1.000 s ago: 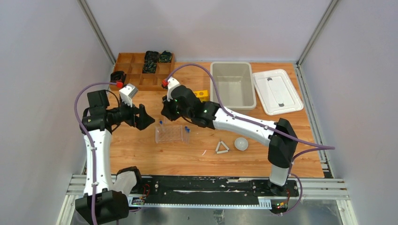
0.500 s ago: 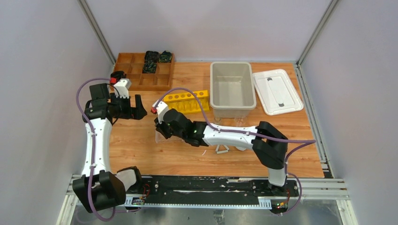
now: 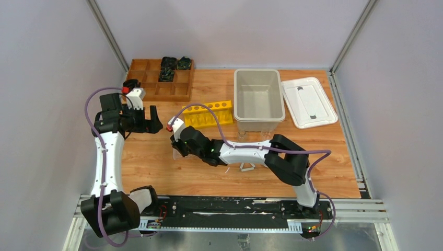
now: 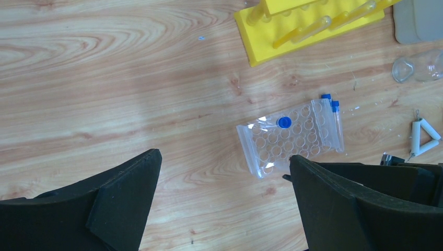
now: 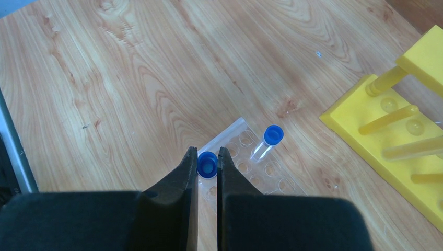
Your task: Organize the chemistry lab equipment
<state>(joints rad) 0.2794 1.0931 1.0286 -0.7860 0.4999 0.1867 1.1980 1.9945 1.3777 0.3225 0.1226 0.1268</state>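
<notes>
The black fingers [image 5: 185, 180] of the right gripper [image 5: 207, 156] are pinched nearly together on a small clear tube with a blue cap [image 5: 207, 165]. They hold it upright just above a corner hole of the clear plastic tube rack [image 5: 264, 175]. The rack lies flat on the wooden table [image 5: 130, 78], near a yellow six-hole rack [image 5: 402, 130]. The left gripper [image 4: 223, 157] hangs spread wide and empty, off to the left.

The task looks early. A second blue-capped tube [image 5: 270, 138] already stands in the rack and the gripped one seems about to join it. Two more tubes [image 4: 335, 112] appear to lie along the rack's far edge. A small clear glass beaker [image 4: 418, 67] and a white triangle frame [image 4: 426, 138] sit loose, not yet sorted.

The tubes are slim and see-through; only their bright caps stand out.
</notes>
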